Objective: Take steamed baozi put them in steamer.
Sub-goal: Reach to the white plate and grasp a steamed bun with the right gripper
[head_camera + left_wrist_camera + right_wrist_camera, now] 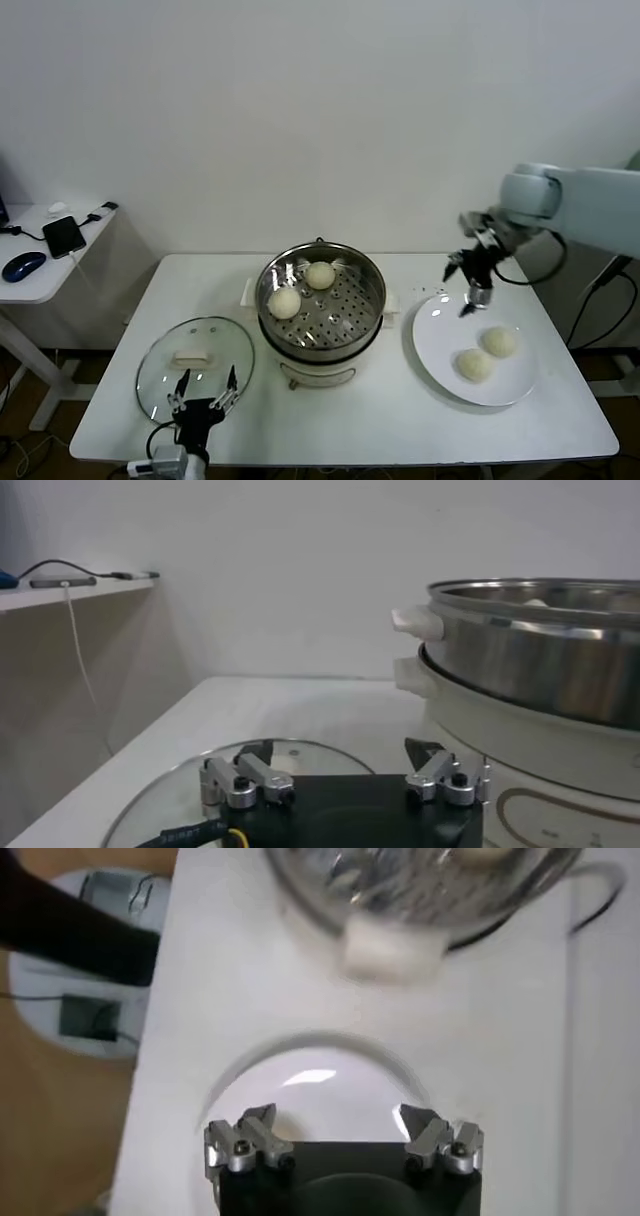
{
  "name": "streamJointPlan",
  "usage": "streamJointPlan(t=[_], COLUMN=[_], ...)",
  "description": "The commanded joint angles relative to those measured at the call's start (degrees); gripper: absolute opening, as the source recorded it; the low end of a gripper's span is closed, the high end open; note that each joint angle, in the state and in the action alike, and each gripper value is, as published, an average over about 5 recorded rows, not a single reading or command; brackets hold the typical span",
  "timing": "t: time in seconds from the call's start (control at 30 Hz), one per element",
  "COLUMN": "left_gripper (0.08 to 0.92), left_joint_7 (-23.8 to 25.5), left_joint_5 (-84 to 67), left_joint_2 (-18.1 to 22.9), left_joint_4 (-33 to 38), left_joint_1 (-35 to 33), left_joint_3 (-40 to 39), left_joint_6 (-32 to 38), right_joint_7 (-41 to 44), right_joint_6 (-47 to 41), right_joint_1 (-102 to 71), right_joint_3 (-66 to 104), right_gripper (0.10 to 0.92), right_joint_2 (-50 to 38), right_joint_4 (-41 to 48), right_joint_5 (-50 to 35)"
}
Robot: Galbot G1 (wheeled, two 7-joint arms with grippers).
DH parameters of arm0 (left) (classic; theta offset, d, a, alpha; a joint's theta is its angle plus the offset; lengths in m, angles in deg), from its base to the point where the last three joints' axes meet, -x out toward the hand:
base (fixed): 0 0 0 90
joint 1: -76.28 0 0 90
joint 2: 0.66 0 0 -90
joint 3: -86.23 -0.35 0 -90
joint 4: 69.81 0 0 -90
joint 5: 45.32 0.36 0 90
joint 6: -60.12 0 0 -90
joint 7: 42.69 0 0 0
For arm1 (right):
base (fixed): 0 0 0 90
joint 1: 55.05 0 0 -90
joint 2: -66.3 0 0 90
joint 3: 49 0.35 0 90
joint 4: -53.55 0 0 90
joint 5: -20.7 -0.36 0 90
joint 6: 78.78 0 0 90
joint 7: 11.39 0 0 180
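Baozi: we count two in the steamer (pixel 321 303), two steamed baozi (pixel 487 353) on the plate (pixel 437 345).
Right gripper (pixel 467 285): fingers spread, empty, above plate's far edge.
Left gripper (pixel 204 391): spread, idle over glass lid (pixel 160 358).
Risk: we judge an off-centre descent could squash or roll a bun.

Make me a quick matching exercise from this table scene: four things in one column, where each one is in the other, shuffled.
1. glass lid
2. right gripper
3. steamer
4. left gripper

a. middle of the table, two baozi inside
b. open, above the plate
c. open, over the lid's near edge
d. flat on the table, left of the steamer

Pairs: 1-d, 2-b, 3-a, 4-c
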Motion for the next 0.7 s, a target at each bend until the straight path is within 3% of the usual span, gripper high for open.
streamJointPlan(t=[0.03, 0.37, 0.7], left_gripper=[0.823, 0.823, 0.823], left_joint_7=[0.06, 0.10, 0.06], left_joint_5=[0.16, 0.50, 0.49], left_joint_2=[0.20, 0.36, 0.05], left_joint_4=[-0.14, -0.55, -0.71], left_joint_1=[-0.02, -0.34, -0.51], left_joint_3=[0.05, -0.05, -0.07], left_joint_6=[-0.01, 0.31, 0.51], right_joint_7=[-4.18, -8.88, -11.24], right_joint_6=[-3.41, -6.22, -7.17], right_joint_1=[-16.80, -34.60, -41.16], right_joint_3=[6.71, 25.35, 31.47], right_gripper=[0.823, 0.823, 0.823], right_joint_2=[-13.91, -11.14, -7.88], right_joint_4=[-2.36, 4.87, 6.35], right_joint_5=[14.19, 17.92, 17.94])
